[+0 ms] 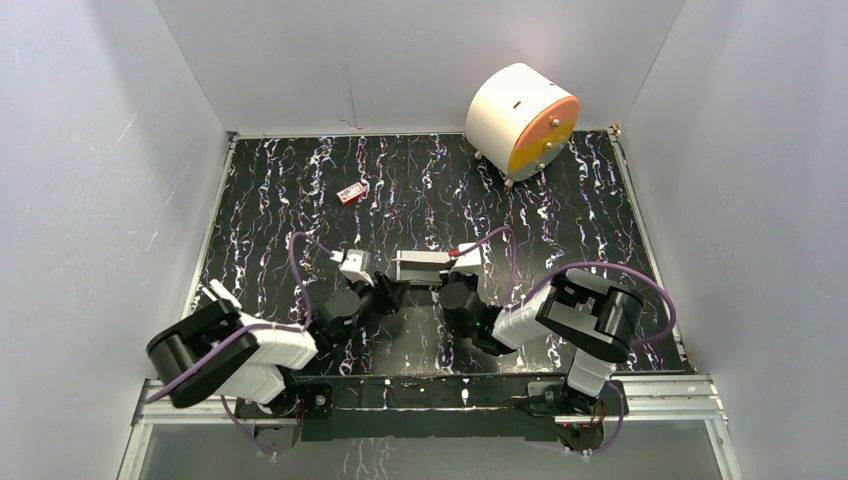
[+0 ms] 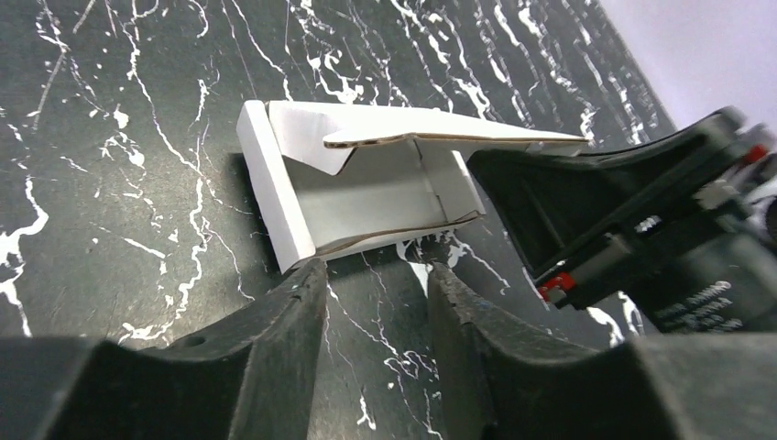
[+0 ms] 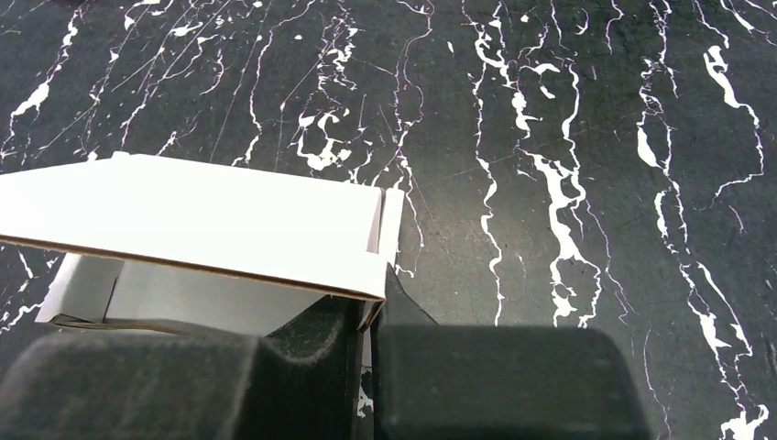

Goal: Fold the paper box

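Note:
The paper box [image 1: 420, 266], white thin cardboard and partly folded into an open trough with loose flaps, lies on the black marbled table between my two grippers. In the left wrist view the box [image 2: 366, 183] sits just past my left gripper [image 2: 374, 269], which is open, with only table showing between its fingers; the left fingertip [image 2: 307, 275] is right at the box's near corner. My right gripper [image 3: 394, 316] is shut on the box's [image 3: 202, 229] end wall at its right side. From above, the left gripper [image 1: 390, 293] is at the box's left and the right gripper [image 1: 453, 283] at its right.
A big white cylinder with an orange face [image 1: 522, 120] stands at the back right. A tiny red item [image 1: 351, 193] lies at the back left of centre. White walls enclose the table on three sides.

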